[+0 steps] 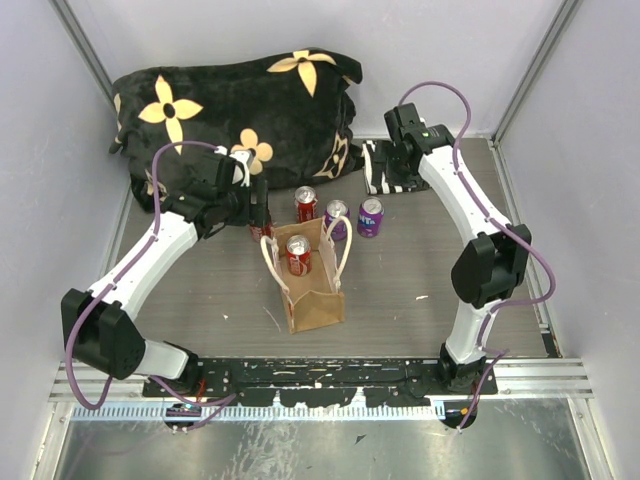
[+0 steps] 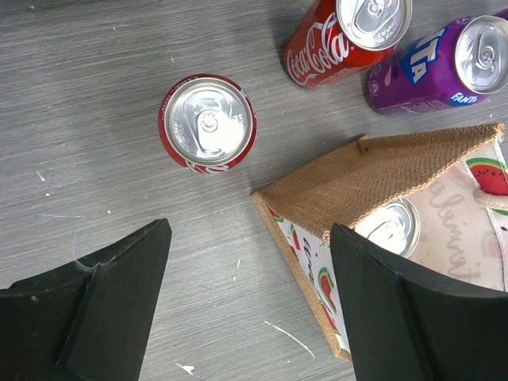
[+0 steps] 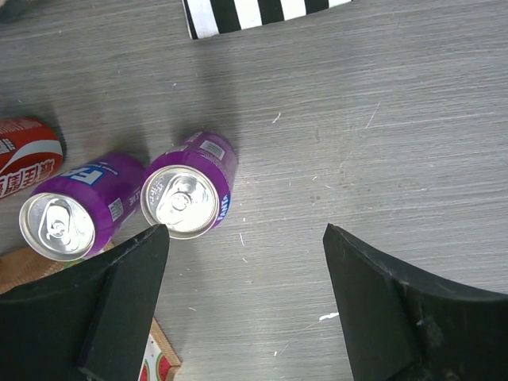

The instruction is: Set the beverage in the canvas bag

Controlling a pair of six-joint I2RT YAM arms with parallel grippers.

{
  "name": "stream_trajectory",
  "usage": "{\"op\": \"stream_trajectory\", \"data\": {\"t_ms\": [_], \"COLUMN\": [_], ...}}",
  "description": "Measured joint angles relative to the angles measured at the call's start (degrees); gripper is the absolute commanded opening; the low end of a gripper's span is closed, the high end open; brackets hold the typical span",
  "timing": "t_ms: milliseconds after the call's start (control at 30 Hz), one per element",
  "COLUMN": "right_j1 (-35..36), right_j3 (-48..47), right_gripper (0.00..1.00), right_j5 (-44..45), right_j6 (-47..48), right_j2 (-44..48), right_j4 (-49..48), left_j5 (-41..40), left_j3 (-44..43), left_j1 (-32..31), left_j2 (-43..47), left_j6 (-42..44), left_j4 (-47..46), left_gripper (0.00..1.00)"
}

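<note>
The canvas bag stands open mid-table with cream handles, and a red can stands inside it. Behind the bag stand a red Coke can and two purple Fanta cans. My left gripper hovers open at the bag's far-left corner. In the left wrist view that gripper is empty, with the bag's corner below it and another red can upright ahead. My right gripper is open and empty, with a Fanta can just left of it.
A black blanket with cream flowers is heaped at the back left. A black-and-white striped cloth lies at the back right, under my right wrist. White walls with metal posts close in the table on three sides.
</note>
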State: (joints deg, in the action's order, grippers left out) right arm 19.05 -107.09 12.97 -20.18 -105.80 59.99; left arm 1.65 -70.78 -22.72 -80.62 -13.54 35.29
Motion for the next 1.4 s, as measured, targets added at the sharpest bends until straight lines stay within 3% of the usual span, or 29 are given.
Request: {"op": "stream_trajectory", "data": {"t_ms": [433, 1033, 1400], "right_j1": [-0.4, -0.3, -0.2], "right_j3": [-2.3, -1.0, -0.3], "right_gripper": [0.83, 0.87, 0.77], "right_j5": [-8.6, -12.5, -13.4], "right_j6": [1.7, 2.2, 2.3], "right_j2": [-8.3, -11.0, -13.7], "right_j4": [0.7, -0.2, -1.1], "left_j5": [0.3, 0.4, 0.4], "left_j3": [0.8, 1.6, 1.6], "left_j1": [0.0, 0.0, 0.0], "left_j2": [0.4, 1.0, 1.0], "left_j6": [0.0, 0.0, 0.0], "left_j4": [-0.5, -0.7, -0.7], "left_gripper": [0.89, 0.89, 0.89]}}
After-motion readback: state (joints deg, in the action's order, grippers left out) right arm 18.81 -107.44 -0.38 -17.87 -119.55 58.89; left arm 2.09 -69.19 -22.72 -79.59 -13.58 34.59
